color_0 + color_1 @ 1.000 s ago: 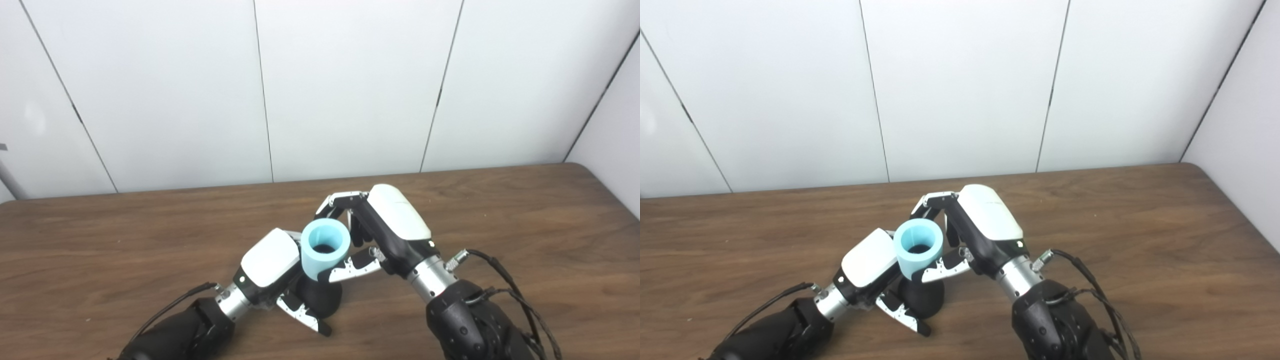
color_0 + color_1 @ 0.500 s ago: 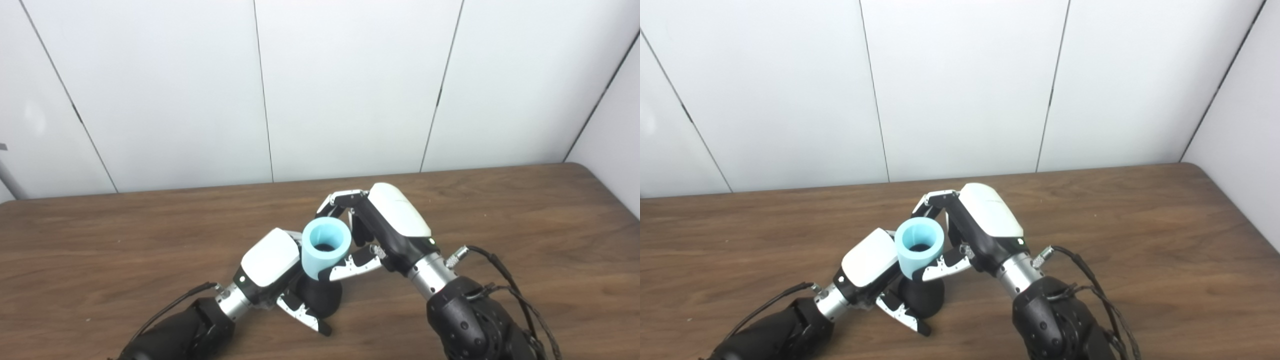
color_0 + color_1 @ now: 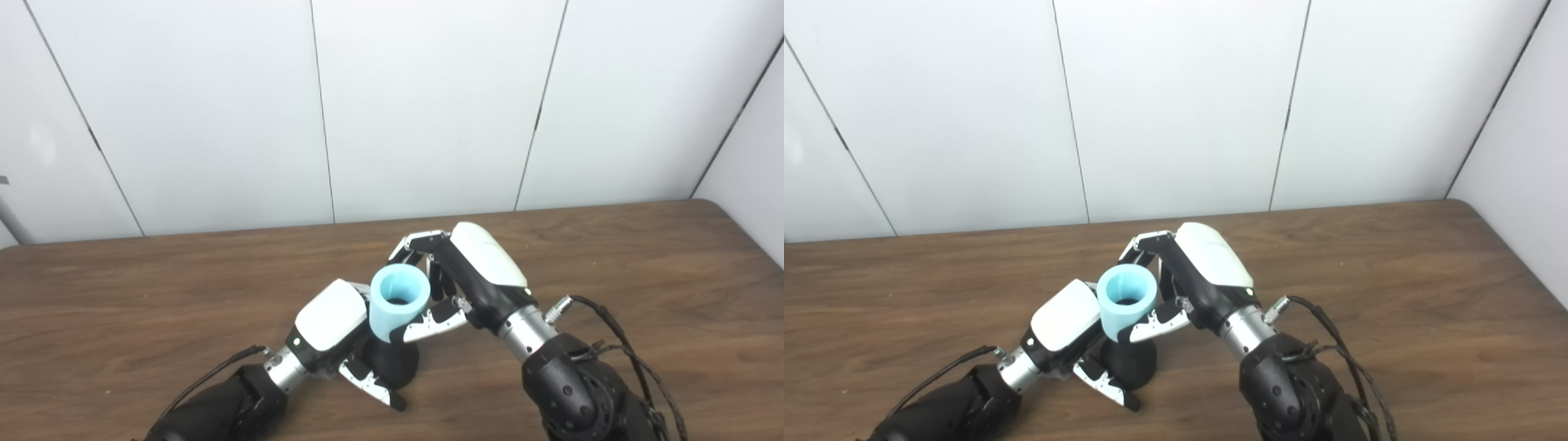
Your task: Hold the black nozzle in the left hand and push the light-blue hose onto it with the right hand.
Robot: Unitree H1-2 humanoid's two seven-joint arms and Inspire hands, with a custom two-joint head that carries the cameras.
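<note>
Hose (image 3: pixel 397 301) seemingly on nozzle (image 3: pixel 392 362) — both gripped.

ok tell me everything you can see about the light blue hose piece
The light-blue hose is a short, thick-walled tube, matte and foam-like. It stands near upright, its open top end facing the cameras, with something dark down its bore. Its lower end sits over the black nozzle, which the left hand holds. The right hand is closed around the hose, above the wooden table.
</note>
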